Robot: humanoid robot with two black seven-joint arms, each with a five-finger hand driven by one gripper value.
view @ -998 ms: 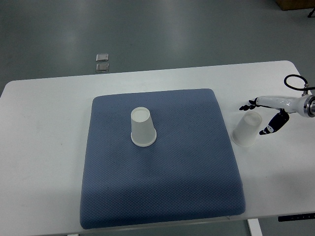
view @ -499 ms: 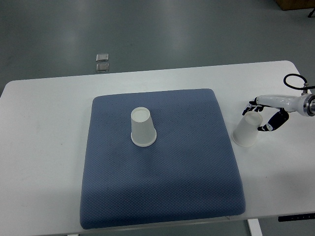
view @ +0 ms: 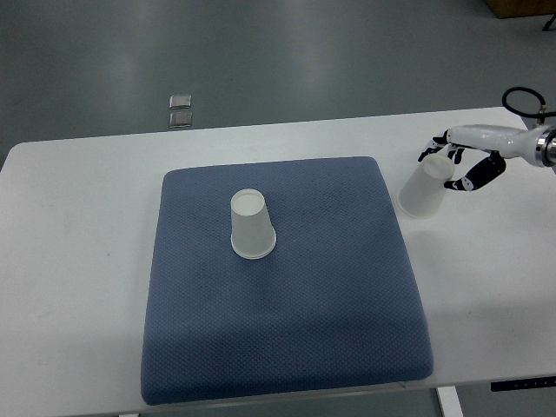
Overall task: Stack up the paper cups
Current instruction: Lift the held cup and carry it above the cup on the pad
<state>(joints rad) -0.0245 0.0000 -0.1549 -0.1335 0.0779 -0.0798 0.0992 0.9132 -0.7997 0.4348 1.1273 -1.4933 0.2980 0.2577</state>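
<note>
Since the earlier frames the right hand (view: 458,163) has been carrying its translucent paper cup (view: 424,188) up and toward the far side of the white table (view: 78,287); the cup is now tilting, its wide mouth pointing down-left, just off the blue mat's (view: 287,330) right edge near the far corner. White-and-black fingers (view: 469,180) are curling around the cup's closed end, clamped on it from above and from the near side. The arm is reaching in from the picture's right edge, with a black cable loop (view: 521,97) showing above the wrist.

A second paper cup (view: 251,225) is standing upside down on the mat, left of its middle, well apart from the held one. No writing or brand is showing on either cup, the mat or the table. Two small silvery squares (view: 181,110) are lying on the grey floor beyond the table's far edge. Nothing is lying between the two cups but bare mat.
</note>
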